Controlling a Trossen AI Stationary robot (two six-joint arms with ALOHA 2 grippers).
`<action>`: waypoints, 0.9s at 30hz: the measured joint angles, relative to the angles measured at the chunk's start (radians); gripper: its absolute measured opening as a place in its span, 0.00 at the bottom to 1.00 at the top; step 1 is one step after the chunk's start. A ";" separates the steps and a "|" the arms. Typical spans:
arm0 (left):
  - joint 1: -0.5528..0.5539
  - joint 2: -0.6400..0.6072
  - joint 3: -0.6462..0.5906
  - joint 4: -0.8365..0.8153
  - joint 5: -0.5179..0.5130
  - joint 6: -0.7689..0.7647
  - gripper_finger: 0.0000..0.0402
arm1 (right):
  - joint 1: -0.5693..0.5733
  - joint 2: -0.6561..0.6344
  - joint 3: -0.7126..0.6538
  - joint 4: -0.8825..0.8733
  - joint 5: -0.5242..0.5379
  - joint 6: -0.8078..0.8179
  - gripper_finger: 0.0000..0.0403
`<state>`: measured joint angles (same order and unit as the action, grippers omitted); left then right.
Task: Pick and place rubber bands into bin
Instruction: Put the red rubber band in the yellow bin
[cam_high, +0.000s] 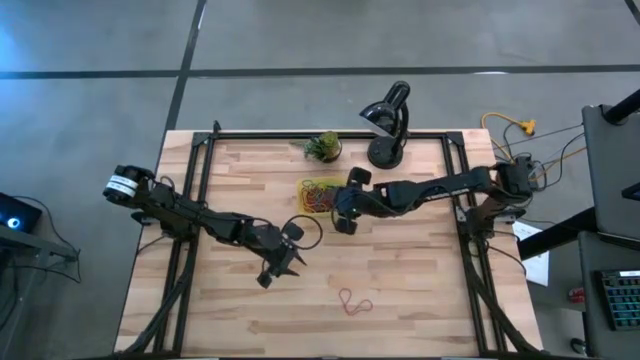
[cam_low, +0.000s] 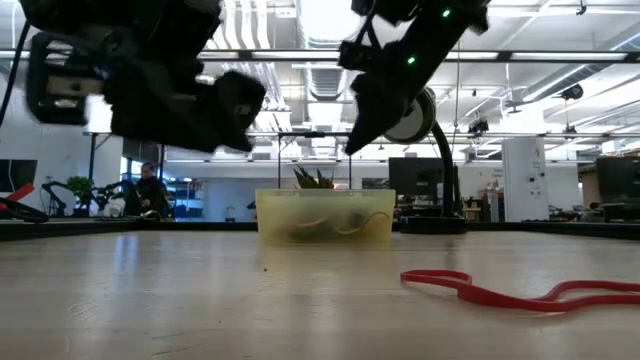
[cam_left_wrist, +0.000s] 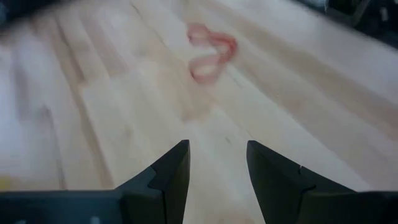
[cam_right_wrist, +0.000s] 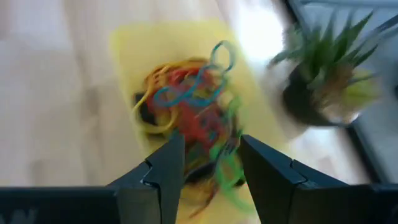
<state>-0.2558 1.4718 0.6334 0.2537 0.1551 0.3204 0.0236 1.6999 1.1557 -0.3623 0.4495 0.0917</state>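
Right wrist view: right hand (cam_right_wrist: 208, 158) hovered over the bin (cam_right_wrist: 134, 43), fingers parted, grasping nothing. Bin held a tangle of rubber bands (cam_right_wrist: 189, 112) in red, blue, yellow and green; potted plant (cam_right_wrist: 326, 74) just beside it. Left hand (cam_left_wrist: 214, 165) hung released above the bench (cam_left_wrist: 93, 112), near one red rubber band (cam_left_wrist: 211, 53) lying loose, well apart from the bin.

A red rubber band (cam_low: 520, 290) lay loose on the desk (cam_low: 200, 300) in front. Behind it stood the yellow bin (cam_low: 325, 215) with bands inside, a plant (cam_low: 317, 179) behind it. Two dark arms hung above, both clear of the desk.
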 joint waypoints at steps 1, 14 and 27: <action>0.000 0.010 0.000 0.040 -0.004 0.000 0.36 | 0.008 -0.014 0.000 -0.031 -0.031 0.016 0.37; -0.053 0.299 0.165 0.190 0.022 0.143 0.36 | 0.305 -0.173 -0.009 -0.362 0.019 0.385 0.31; -0.072 0.504 0.469 -0.079 0.058 0.165 0.36 | 0.595 -0.230 -0.022 -0.536 0.388 0.643 0.23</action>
<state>-0.3275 1.9762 1.1023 0.1745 0.2131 0.4851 0.6182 1.4699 1.1336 -0.8982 0.8378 0.7345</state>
